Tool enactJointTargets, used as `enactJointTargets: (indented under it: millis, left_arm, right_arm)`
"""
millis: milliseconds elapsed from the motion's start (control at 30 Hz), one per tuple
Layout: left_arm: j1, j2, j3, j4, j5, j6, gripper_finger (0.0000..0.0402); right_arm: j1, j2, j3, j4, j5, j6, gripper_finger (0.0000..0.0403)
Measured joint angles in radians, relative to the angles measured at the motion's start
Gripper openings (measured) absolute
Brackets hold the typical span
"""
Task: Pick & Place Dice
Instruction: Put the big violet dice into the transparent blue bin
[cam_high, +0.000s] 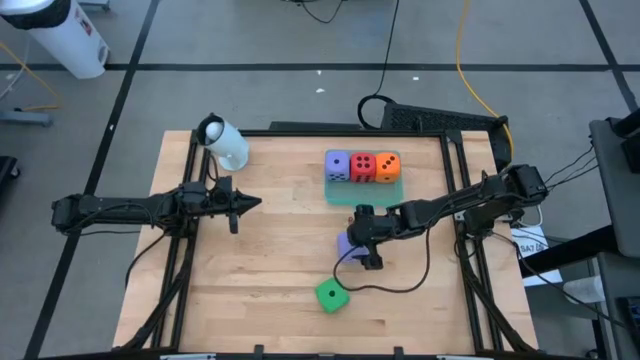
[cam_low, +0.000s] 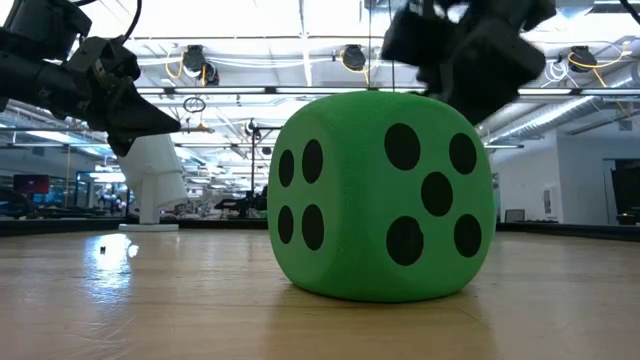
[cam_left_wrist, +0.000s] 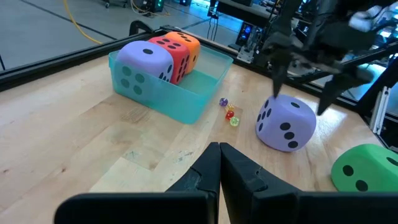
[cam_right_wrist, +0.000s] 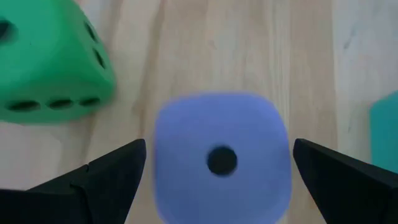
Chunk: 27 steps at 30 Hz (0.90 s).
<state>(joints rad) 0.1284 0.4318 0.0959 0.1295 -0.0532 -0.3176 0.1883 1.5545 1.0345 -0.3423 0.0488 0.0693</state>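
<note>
A translucent green tray (cam_high: 362, 192) at the far middle of the table holds a purple die (cam_high: 338, 165), a red die (cam_high: 362, 166) and an orange die (cam_high: 387, 166) in a row. A second purple die (cam_right_wrist: 221, 158) rests on the table in front of the tray. My right gripper (cam_right_wrist: 219, 149) is open above it, pointing down, with one finger on either side and a gap at each. A green die (cam_high: 332, 295) rests on the table nearer the front edge. My left gripper (cam_high: 250, 203) is shut and empty at the table's left.
A white cylinder-shaped device (cam_high: 226, 143) stands at the far left corner. Four tiny coloured beads (cam_left_wrist: 229, 113) lie on the wood between the tray and the loose purple die. A dark cable (cam_high: 400, 285) from the right arm loops over the table near the green die.
</note>
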Motion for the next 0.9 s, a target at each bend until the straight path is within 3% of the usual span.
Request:
enactJointTargets:
  millis: [200, 600, 900]
  left_arm:
    - [0.000, 0.000, 0.000, 0.000, 0.000, 0.000, 0.0017]
    - [0.000, 0.000, 0.000, 0.000, 0.002, -0.002, 0.0017]
    - [0.000, 0.000, 0.000, 0.000, 0.003, -0.002, 0.0017]
  right_arm:
    - [0.001, 0.032, -0.011, 0.004, 0.027, -0.010, 0.0400]
    - [-0.001, 0.089, -0.010, 0.056, -0.023, -0.078, 0.0395]
    - [-0.018, -0.057, -0.013, 0.073, -0.025, -0.136, 0.0358]
